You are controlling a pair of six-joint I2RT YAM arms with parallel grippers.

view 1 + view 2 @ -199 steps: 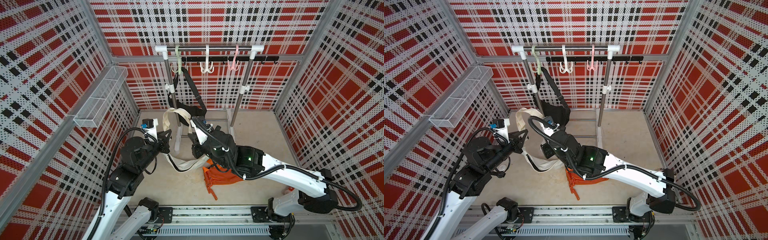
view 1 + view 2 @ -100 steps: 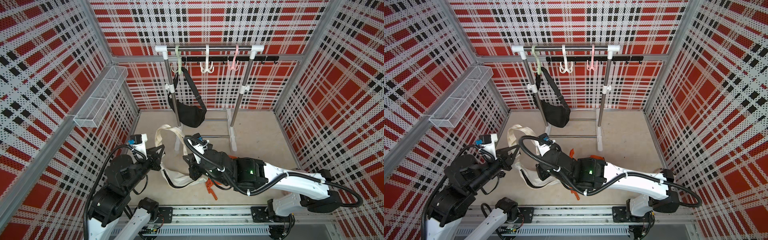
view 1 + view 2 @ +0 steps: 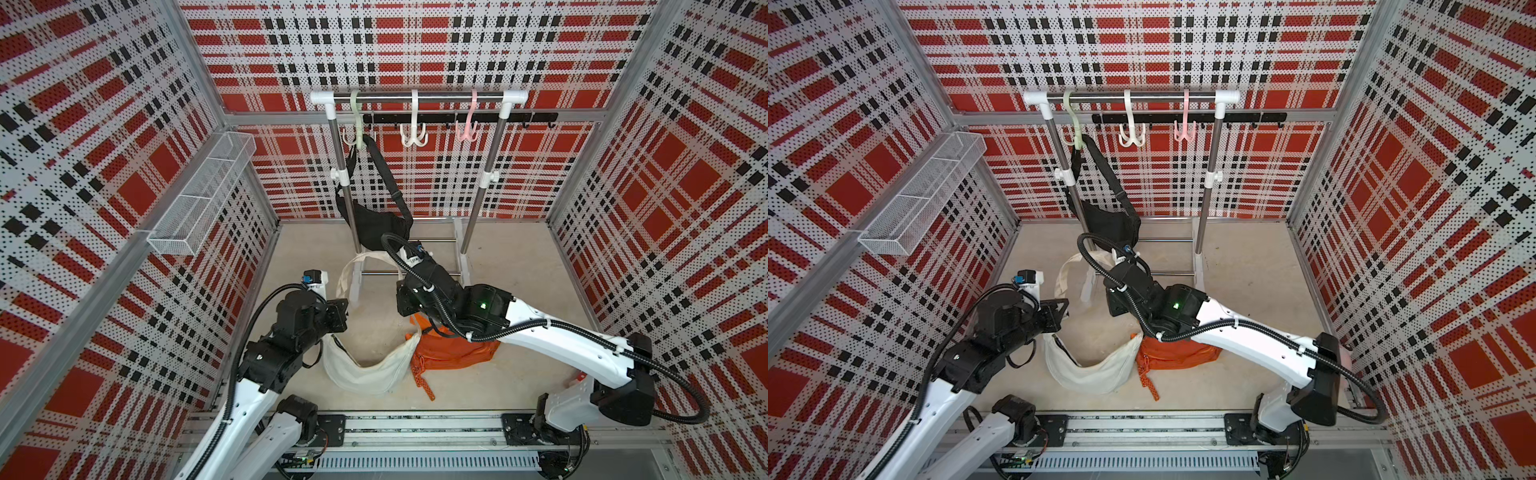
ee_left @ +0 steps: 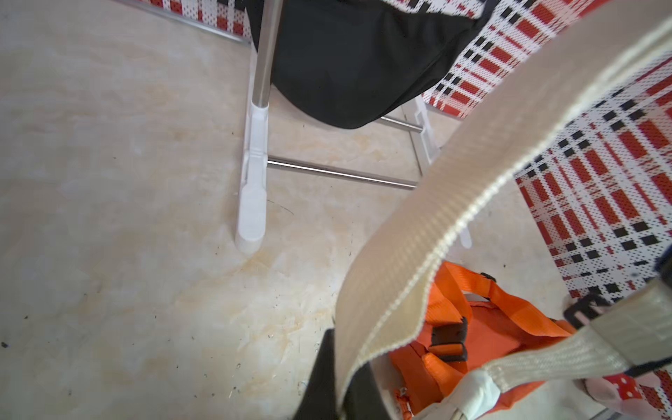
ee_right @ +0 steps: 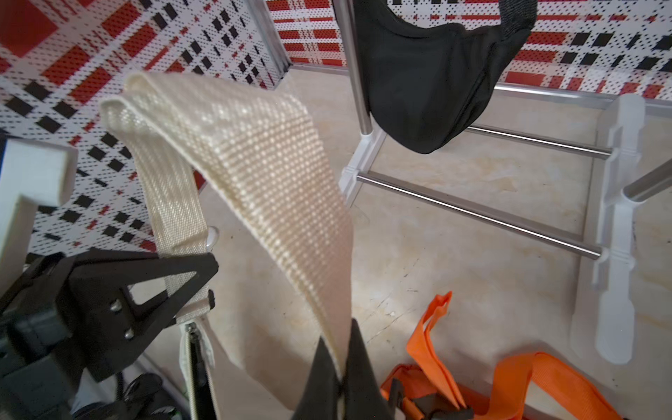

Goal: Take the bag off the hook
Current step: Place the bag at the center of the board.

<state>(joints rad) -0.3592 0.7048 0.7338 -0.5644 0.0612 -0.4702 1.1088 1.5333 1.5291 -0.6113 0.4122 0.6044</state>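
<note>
Both pinching cream strap (image 5: 254, 163), left hand (image 4: 345, 378), right hand (image 5: 340, 378); cream bag (image 3: 365, 370) sagging, edge overlapping orange bag (image 3: 453, 353)

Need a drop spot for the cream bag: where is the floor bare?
Bare floor between the rack's right foot and the right wall; also the back-left corner beside the rack's left foot. Crowded at centre: cream bag and orange bag side by side; the black bag hangs over the rack base.

walls (image 3: 415, 41): red-black-white plaid, perforated | floor (image 3: 511, 257): beige | wire basket (image 3: 199, 195): wall-mounted
</note>
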